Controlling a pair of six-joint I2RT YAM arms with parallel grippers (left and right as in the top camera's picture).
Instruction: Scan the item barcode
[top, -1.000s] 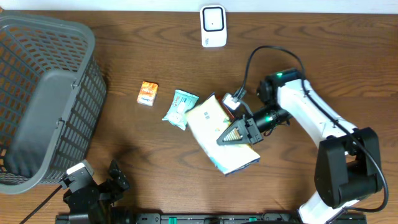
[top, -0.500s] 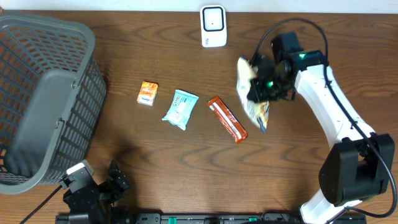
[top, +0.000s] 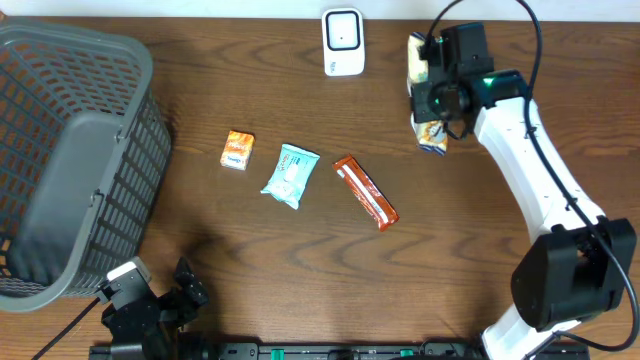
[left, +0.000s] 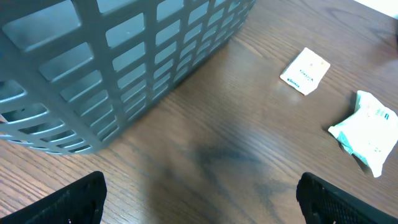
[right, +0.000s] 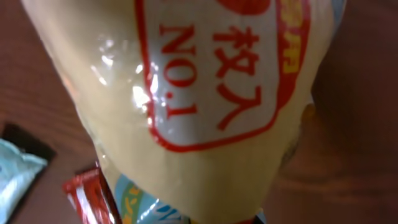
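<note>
A big pale-yellow snack bag (top: 419, 58) with red print hangs above the table at the back right, a short way right of the white scanner (top: 342, 42). My right gripper (top: 432, 105) is shut on the bag. In the right wrist view the bag (right: 205, 93) fills the frame and hides the fingers. My left gripper (left: 199, 200) hovers well above the table at the front left with its jaws wide apart and only bare wood between them. In the overhead view the left gripper (top: 165, 295) is far from every item.
A grey mesh basket (top: 70, 160) fills the left side, close to the left gripper. An orange packet (top: 237, 150), a teal packet (top: 290, 175) and a red-brown bar (top: 365, 192) lie in a row mid-table. The left wrist view shows the basket wall (left: 124, 62) and the teal packet (left: 367, 130).
The right arm has lifted the yellow bag from mid-table and carried it back and right, up beside the scanner, uncovering the red-brown bar. The left arm has not moved.
</note>
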